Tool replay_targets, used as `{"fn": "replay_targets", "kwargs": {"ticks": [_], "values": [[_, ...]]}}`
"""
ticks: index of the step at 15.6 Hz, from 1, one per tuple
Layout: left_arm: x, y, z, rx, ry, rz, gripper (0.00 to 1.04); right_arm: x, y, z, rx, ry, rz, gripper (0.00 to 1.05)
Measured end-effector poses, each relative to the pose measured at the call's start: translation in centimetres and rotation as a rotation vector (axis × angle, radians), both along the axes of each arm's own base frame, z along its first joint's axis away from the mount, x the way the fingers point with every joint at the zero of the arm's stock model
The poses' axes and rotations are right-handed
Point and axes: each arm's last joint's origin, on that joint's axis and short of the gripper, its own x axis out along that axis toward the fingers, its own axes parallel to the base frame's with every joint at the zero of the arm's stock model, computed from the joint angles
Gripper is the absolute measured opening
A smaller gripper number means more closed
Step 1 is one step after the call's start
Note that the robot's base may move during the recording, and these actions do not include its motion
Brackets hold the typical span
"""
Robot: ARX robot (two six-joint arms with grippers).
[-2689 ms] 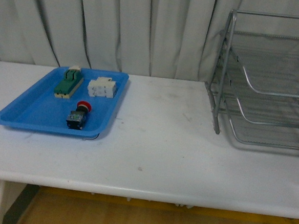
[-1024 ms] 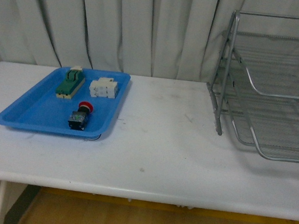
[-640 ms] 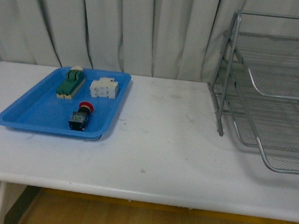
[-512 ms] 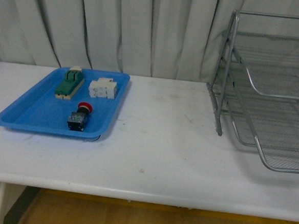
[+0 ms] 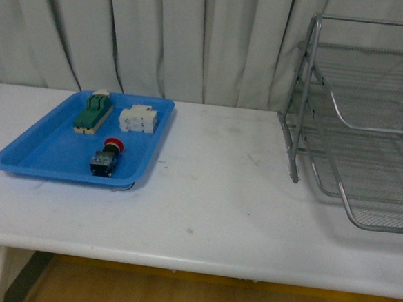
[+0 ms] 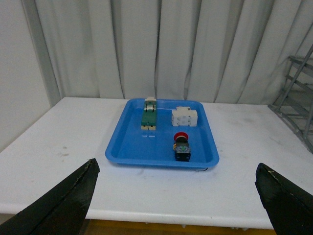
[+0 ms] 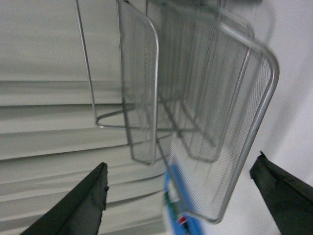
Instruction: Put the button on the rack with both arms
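Left wrist view: left gripper (image 6: 176, 166) splayed wide toward the button (image 6: 182, 147); right wrist view: right gripper (image 7: 181, 164) likewise splayed toward the rack (image 7: 215, 112).

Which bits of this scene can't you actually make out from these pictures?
- Rack: its right side is cut off by the front view's edge; blurred in the right wrist view.
- Button: markings too small in every view.
- Left gripper, right gripper: only finger ends show, at the picture corners.

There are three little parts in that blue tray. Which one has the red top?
The button, the dark boxy one with a round red cap. The green-and-beige block and the white block beside it show no red.
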Motion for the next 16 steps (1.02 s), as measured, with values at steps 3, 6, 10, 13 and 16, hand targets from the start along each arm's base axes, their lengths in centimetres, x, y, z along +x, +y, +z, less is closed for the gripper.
{"fn": "replay_targets", "kwargs": {"ticks": [3, 6, 10, 13, 16], "values": [[0.0, 0.0, 0.0, 0.0, 0.0, 0.0, 0.98, -1.6, 1.4, 3.7, -0.371, -0.028, -0.04, 0.78], [0.0, 0.0, 0.0, 0.0, 0.0, 0.0, 0.98, -2.8, 2.3, 5.8, -0.604, -0.094, -0.027, 0.69], [0.0, 0.0, 0.0, 0.0, 0.0, 0.0, 0.98, -4.4, 3.8, 7.6, -0.96, -0.148, -0.007, 0.55], [0.0, 0.0, 0.0, 0.0, 0.0, 0.0, 0.98, -6.4, 6.0, 7.4, -1.328, -0.164, 0.036, 0.31], [0.0, 0.0, 0.0, 0.0, 0.0, 0.0, 0.98, -7.2, 7.9, 7.2, -1.494, -0.201, 0.028, 0.02]]}}
